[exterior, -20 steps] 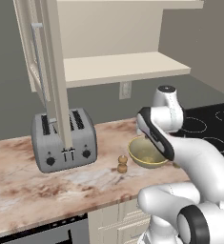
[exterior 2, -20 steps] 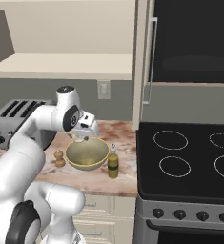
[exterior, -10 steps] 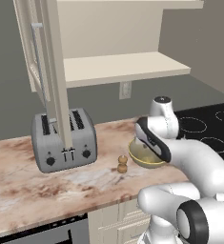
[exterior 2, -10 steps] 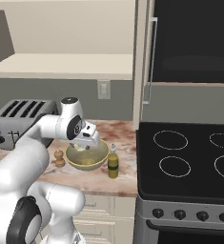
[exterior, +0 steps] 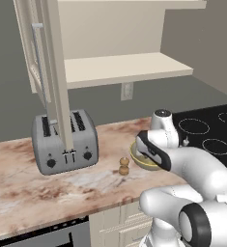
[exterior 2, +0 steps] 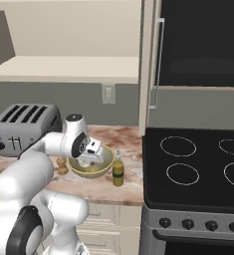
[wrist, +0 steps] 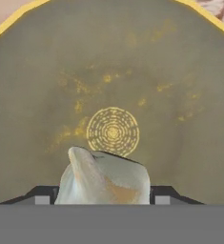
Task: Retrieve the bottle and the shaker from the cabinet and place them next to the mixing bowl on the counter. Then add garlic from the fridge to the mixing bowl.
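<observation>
**Op:** Garlic [wrist: 104, 178] sits between the claw [wrist: 104, 198] tips in the hand view, whitish and lumpy, the tips closed on either side of it at a moderate gap. I'm holding it directly over the mixing bowl [wrist: 180, 95], whose ringed centre mark shows just beyond the bulb.

**Obs:** So not let go yet?

**Op:** No, the grip is on. From the right base view the claw [exterior 2: 92, 152] hangs low inside the mixing bowl's [exterior 2: 106, 162] rim, which I judge is deliberate: a short drop keeps the bulb from bouncing out onto the tabletop [exterior 2: 131, 142].

**Obs:** Where are the other two items?

**Op:** Both set down beside the bowl. Bottle [exterior 2: 118, 170] stands upright just beside it on the stovetop [exterior 2: 198, 159] side. Shaker [exterior: 124, 166] stands upright on the other side, between bowl and toaster [exterior: 64, 140]. In the right base view the shaker [exterior 2: 62, 165] is in plain view just left of the bowl.

**Obs:** Cabinet?

**Op:** Cabinet [exterior: 124, 67] door hangs open above the toaster, shelf bare as far as I can see. That fits the bottle and shaker being out.

**Obs:** Next?

**Op:** My read: spread the tips and let the bulb fall near the centre mark, then lift straight up. Bottle stands close to the rim, so I'd avoid any sideways swing on the way out.
</observation>
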### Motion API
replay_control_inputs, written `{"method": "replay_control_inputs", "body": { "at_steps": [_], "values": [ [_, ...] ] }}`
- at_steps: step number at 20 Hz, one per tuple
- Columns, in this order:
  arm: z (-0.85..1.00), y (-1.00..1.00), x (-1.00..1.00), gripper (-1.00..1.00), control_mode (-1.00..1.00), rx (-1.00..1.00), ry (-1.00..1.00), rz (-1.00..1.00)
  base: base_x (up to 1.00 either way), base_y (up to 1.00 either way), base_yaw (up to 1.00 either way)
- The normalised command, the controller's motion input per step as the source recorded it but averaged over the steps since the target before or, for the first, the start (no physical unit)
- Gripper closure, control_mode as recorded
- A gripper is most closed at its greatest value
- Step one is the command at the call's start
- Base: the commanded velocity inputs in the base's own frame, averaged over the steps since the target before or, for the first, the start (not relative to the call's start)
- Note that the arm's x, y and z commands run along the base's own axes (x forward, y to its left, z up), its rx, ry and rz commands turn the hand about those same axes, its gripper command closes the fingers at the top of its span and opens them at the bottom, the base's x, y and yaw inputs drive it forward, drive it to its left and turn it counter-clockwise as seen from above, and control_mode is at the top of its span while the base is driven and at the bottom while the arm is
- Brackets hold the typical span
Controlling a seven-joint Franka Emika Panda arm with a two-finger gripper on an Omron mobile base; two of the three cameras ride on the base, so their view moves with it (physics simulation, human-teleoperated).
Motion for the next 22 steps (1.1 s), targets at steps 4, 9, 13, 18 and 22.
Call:
{"method": "replay_control_inputs", "body": {
  "at_steps": [4,9,13,18,22],
  "values": [
    [-0.01,0.00,0.16,1.00,-1.00,0.00,0.02,0.00,0.00,0.00,0.00],
    [0.00,0.00,0.27,1.00,-1.00,0.00,0.06,0.00,0.00,0.00,0.00],
    [0.00,0.00,0.40,1.00,-1.00,0.00,0.09,0.00,0.00,0.00,0.00],
    [0.00,-0.02,0.30,1.00,-1.00,0.00,0.03,0.00,0.00,0.00,0.00],
    [0.00,-0.03,0.24,1.00,-1.00,0.00,0.00,0.00,0.00,0.00,0.00]
  ]
}}
